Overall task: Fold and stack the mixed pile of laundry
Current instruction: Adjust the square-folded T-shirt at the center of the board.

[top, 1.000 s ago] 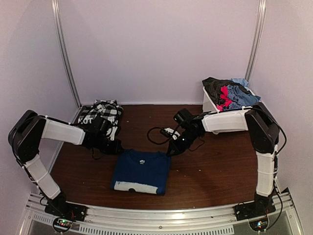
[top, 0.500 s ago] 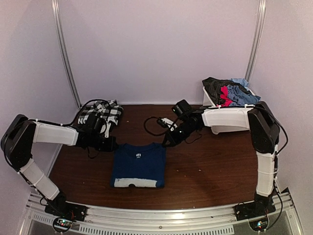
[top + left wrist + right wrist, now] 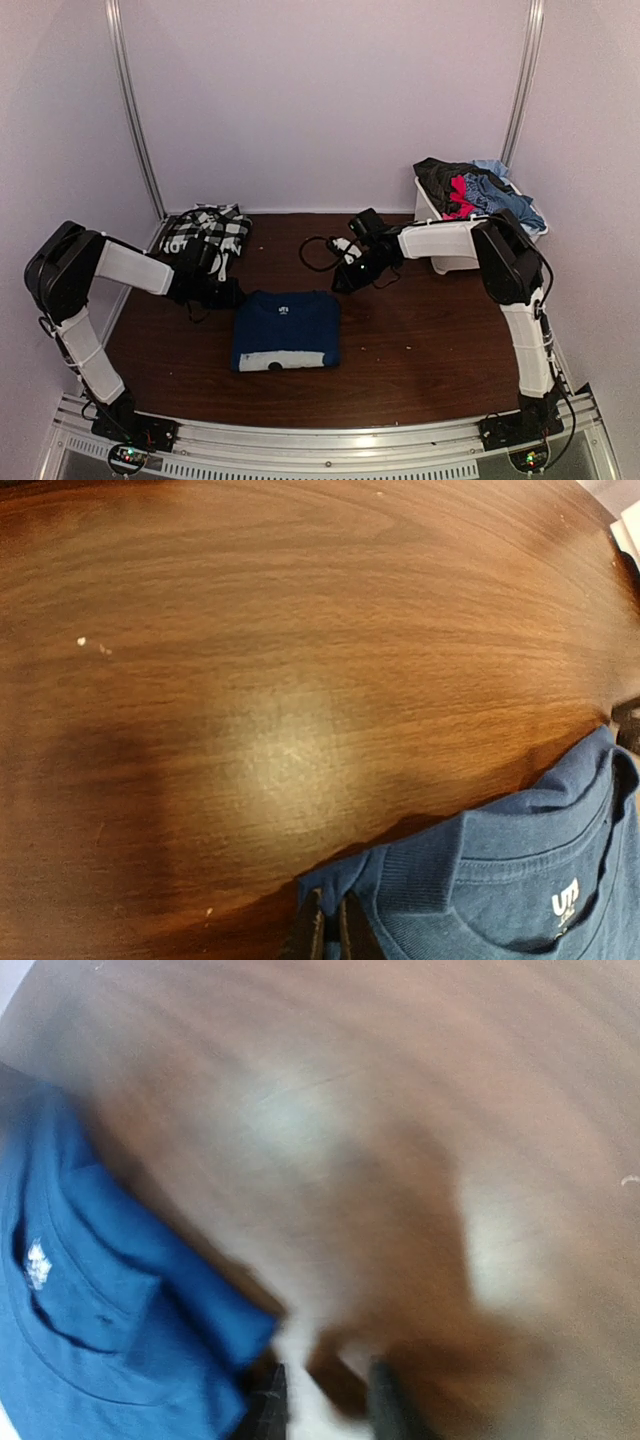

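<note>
A folded navy blue shirt (image 3: pixel 287 330) lies flat on the wooden table (image 3: pixel 430 340). My left gripper (image 3: pixel 229 293) is at its back left corner, starting to let go of the fabric beside the collar; in the left wrist view a fold of the shirt (image 3: pixel 520 880) is between the fingers. My right gripper (image 3: pixel 340 280) hovers just off the back right corner, open and holding nothing. The right wrist view is blurred: the gripper (image 3: pixel 325 1405) shows a gap, with the shirt (image 3: pixel 90 1290) to its left. The mixed laundry pile (image 3: pixel 478 190) fills the bin.
A black-and-white checked shirt (image 3: pixel 205 235) lies folded at the back left of the table. The white bin (image 3: pixel 438 218) stands at the back right by the wall. Loose black cables (image 3: pixel 318 255) trail from the right wrist over the table's middle.
My right gripper has opened, let go of the navy shirt's corner and drawn back a little. The shirt slid slightly toward the back, and the left gripper is starting to let go of its corner.
</note>
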Robot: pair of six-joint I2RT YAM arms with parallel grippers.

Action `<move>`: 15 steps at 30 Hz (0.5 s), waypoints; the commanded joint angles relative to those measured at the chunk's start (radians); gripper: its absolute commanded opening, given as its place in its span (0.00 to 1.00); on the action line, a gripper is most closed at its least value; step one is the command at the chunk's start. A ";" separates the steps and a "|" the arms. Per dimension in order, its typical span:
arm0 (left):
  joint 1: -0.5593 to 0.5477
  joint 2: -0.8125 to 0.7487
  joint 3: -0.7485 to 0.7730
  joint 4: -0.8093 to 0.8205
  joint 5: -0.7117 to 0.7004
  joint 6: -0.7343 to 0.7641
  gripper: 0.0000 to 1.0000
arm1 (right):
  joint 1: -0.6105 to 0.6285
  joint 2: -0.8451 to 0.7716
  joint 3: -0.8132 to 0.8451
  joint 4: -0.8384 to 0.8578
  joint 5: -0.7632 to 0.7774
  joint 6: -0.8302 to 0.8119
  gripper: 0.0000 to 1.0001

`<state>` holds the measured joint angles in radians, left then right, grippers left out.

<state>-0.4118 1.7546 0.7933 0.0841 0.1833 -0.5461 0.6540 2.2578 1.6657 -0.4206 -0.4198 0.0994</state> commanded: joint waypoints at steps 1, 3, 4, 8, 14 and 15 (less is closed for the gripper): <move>0.008 -0.021 0.030 0.014 0.010 -0.004 0.26 | -0.053 -0.019 0.037 -0.030 0.094 -0.030 0.39; 0.016 -0.075 0.030 -0.001 0.008 -0.005 0.40 | -0.048 -0.083 0.028 -0.030 0.050 -0.050 0.45; 0.021 -0.118 0.030 -0.024 0.005 -0.010 0.45 | -0.039 -0.126 0.000 -0.016 0.023 -0.060 0.47; 0.033 -0.267 -0.028 -0.072 -0.010 -0.053 0.60 | 0.032 -0.302 -0.116 0.057 -0.006 -0.100 0.55; 0.137 -0.458 -0.156 -0.144 0.100 -0.120 0.66 | 0.248 -0.360 -0.144 0.049 0.004 -0.194 0.55; 0.159 -0.478 -0.174 -0.154 0.120 -0.128 0.67 | 0.286 -0.349 -0.132 0.041 0.018 -0.207 0.55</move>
<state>-0.3302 1.3300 0.6971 0.0040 0.2214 -0.6193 0.8127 1.8896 1.5345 -0.3706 -0.4122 -0.0280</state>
